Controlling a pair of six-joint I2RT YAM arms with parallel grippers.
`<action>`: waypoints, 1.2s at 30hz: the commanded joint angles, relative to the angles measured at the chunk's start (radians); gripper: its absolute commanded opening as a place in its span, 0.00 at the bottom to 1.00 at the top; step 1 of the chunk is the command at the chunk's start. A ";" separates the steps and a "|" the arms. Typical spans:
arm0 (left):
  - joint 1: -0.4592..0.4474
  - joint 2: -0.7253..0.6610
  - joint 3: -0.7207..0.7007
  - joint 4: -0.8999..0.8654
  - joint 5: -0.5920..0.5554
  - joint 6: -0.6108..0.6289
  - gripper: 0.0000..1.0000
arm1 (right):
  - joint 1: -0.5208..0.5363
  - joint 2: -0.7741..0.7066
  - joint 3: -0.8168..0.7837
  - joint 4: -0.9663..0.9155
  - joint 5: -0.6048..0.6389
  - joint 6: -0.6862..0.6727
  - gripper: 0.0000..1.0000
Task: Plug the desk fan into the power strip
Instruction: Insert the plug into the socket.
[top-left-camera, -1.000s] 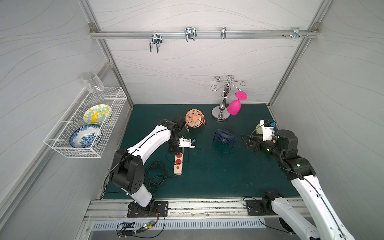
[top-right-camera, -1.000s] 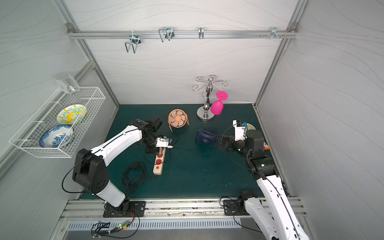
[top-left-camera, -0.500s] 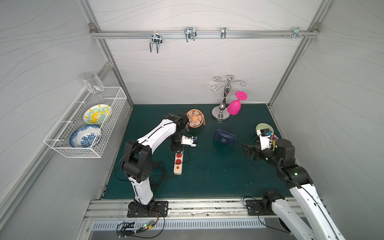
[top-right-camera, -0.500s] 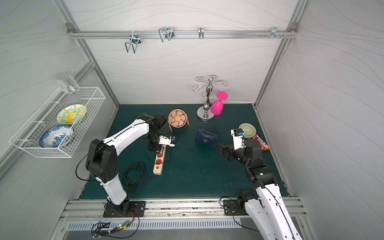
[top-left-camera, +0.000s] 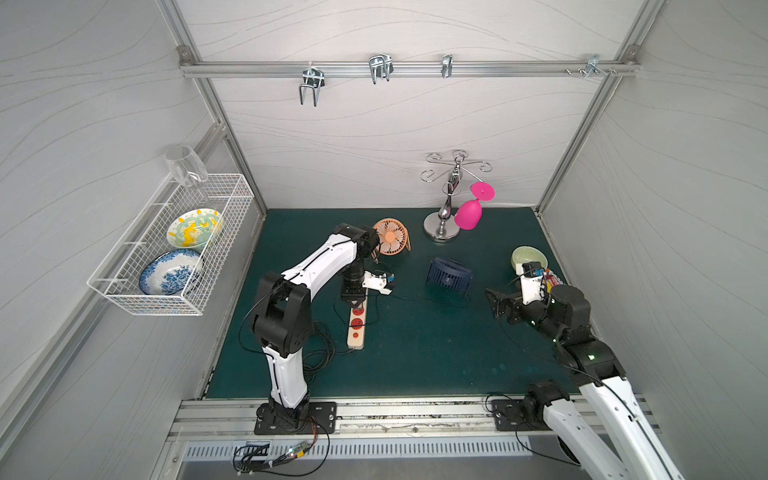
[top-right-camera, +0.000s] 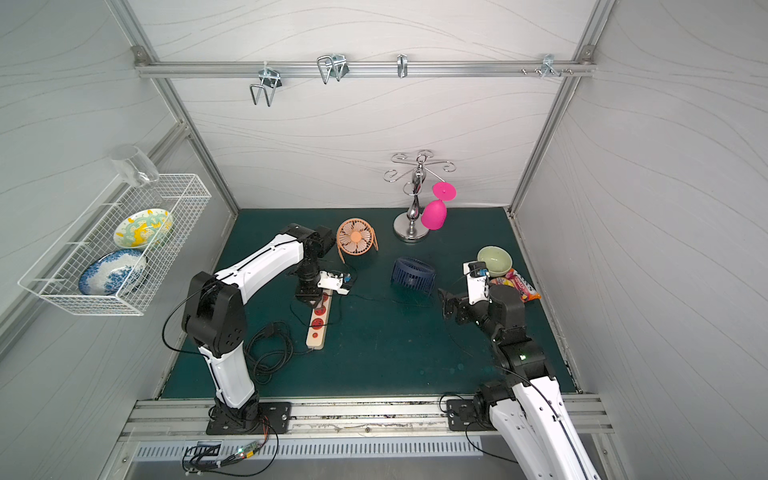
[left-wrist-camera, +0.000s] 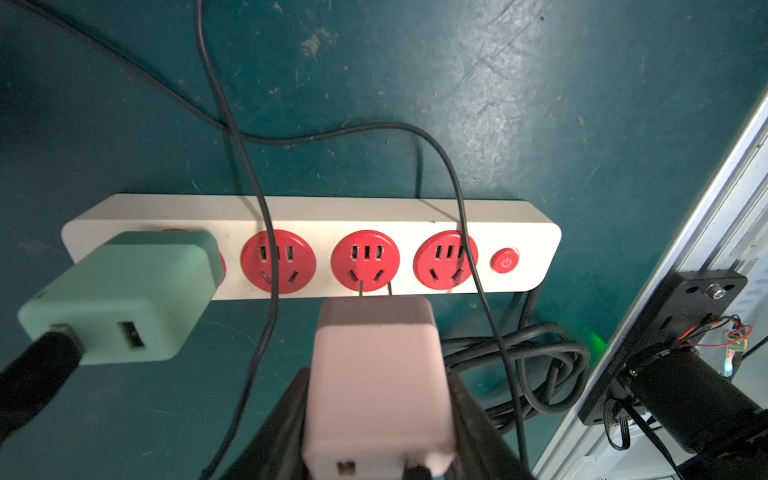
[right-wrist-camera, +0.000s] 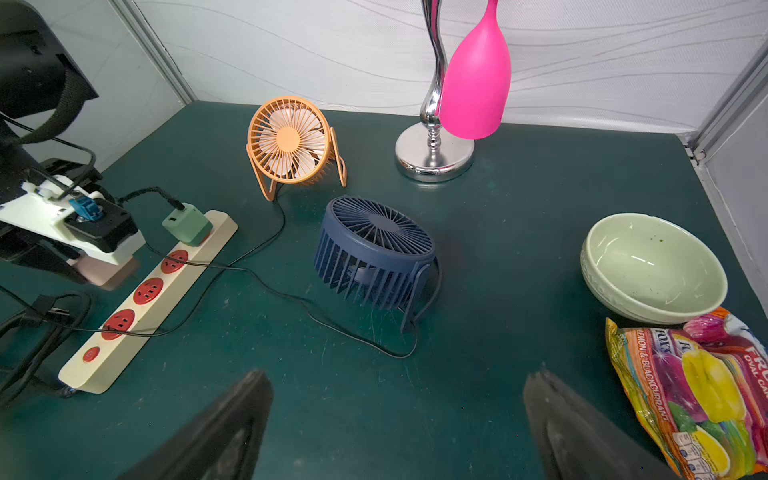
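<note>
Pink plug (left-wrist-camera: 374, 357) stays clamped in my left gripper (left-wrist-camera: 376, 415) over the power strip (left-wrist-camera: 374, 212), unseated; right gripper (right-wrist-camera: 399, 376), jaws apart, drew back toward six o'clock.

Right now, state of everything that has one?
power strip, one end socket occupied, three free.
green adapter, plugged in.
pink adapter, gripped, prongs outside the sockets.
left claw, shut on pink adapter.
right claw, open, empty.
orange fan, upright.
blue fan, tilted face-up.
pink glass, hanging upside down.
bowl, upright, empty.
</note>
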 joint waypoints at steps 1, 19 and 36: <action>-0.004 0.030 0.041 -0.011 -0.004 0.011 0.03 | 0.008 -0.013 -0.007 0.033 0.022 -0.010 0.99; -0.012 0.085 0.030 0.036 -0.023 0.023 0.03 | 0.020 -0.014 -0.018 0.047 0.020 -0.011 0.99; -0.021 0.086 0.018 -0.023 0.002 -0.004 0.03 | 0.023 -0.015 -0.024 0.053 0.024 -0.012 0.99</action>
